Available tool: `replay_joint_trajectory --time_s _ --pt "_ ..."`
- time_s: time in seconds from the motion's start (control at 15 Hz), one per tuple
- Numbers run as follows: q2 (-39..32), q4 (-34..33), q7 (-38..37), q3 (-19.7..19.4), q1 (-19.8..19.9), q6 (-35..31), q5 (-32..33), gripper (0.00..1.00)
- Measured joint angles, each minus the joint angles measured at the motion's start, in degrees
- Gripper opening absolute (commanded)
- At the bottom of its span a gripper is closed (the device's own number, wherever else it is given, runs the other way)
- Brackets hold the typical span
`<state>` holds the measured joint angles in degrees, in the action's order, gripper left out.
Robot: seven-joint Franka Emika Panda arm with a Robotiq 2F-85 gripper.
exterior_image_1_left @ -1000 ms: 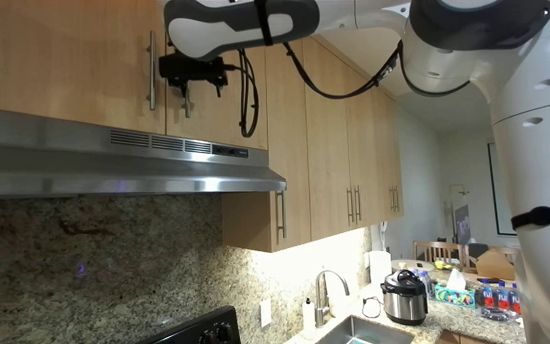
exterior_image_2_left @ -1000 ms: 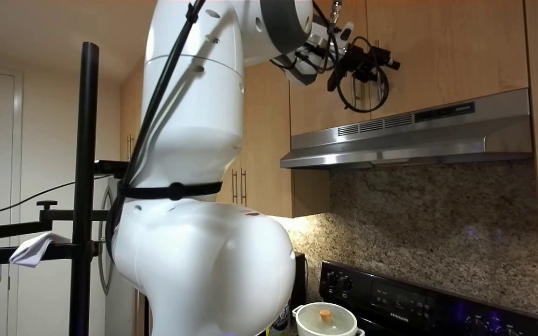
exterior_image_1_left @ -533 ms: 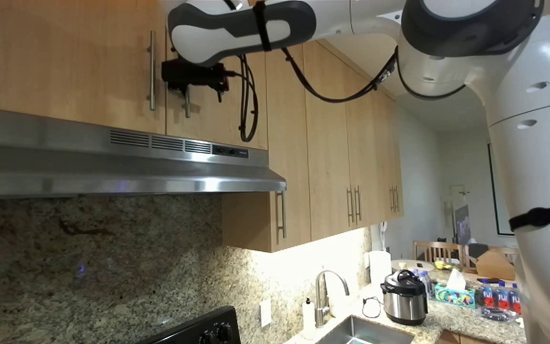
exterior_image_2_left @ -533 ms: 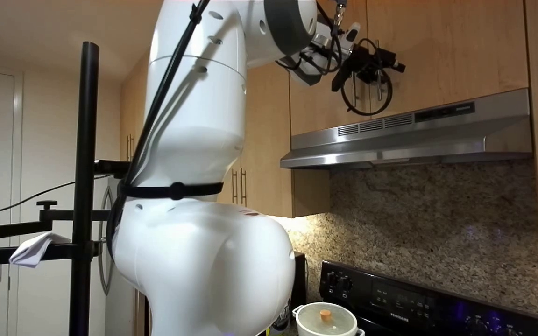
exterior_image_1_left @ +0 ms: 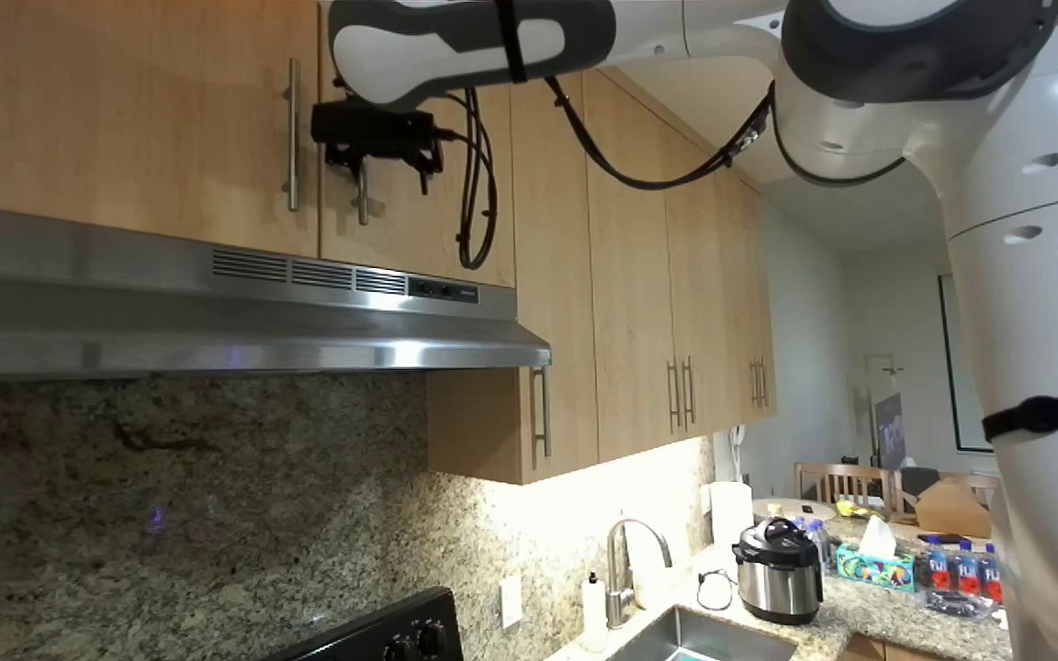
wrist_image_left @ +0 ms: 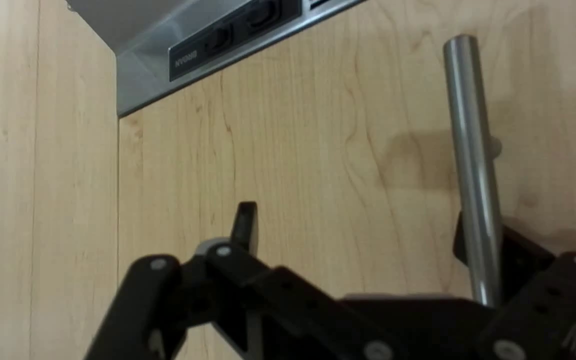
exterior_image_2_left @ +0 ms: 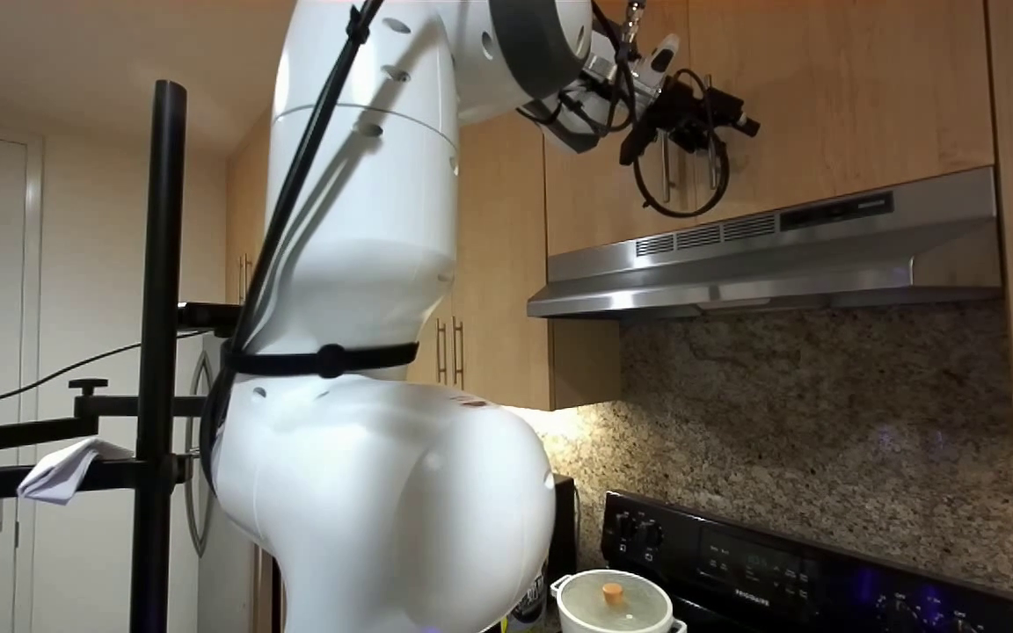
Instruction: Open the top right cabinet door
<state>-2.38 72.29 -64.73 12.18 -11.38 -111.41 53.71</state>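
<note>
The top right cabinet door (exterior_image_1_left: 451, 225) is short, flat light maple and looks shut; it also shows in an exterior view (exterior_image_2_left: 590, 207) and fills much of the wrist view (wrist_image_left: 308, 165). Its slim steel bar handle (wrist_image_left: 469, 145) stands at the right in the upside-down wrist view; its lower part also shows in both exterior views (exterior_image_1_left: 363, 197) (exterior_image_2_left: 666, 171). My gripper (wrist_image_left: 353, 215) is open before the door, fingers wide apart. The right finger in the wrist view lies partly behind the handle, on the door side; I cannot tell whether they touch. The left finger stands away from it.
The matching short door's handle (exterior_image_1_left: 293, 138) is just beside my gripper. The steel range hood (exterior_image_1_left: 244, 340) juts out below the doors. Taller maple doors (exterior_image_1_left: 557, 275) stand alongside. A cable loop (exterior_image_2_left: 681, 207) hangs from the gripper. A pot (exterior_image_2_left: 614, 607) stands below.
My arm and gripper dip slightly, then rise back to about the earlier height near the handle. The gripper stays in front of the door, which shows no clear opening.
</note>
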Motion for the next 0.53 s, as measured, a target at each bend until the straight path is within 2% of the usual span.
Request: replay_joint_trajectory --time_s 0.33,0.53 --pt "1.8 0.1 1.5 -1.3 0.1 0.0 -7.6 1.0" --pt "3.2 0.0 3.3 -1.7 0.0 -0.1 -9.9 1.0"
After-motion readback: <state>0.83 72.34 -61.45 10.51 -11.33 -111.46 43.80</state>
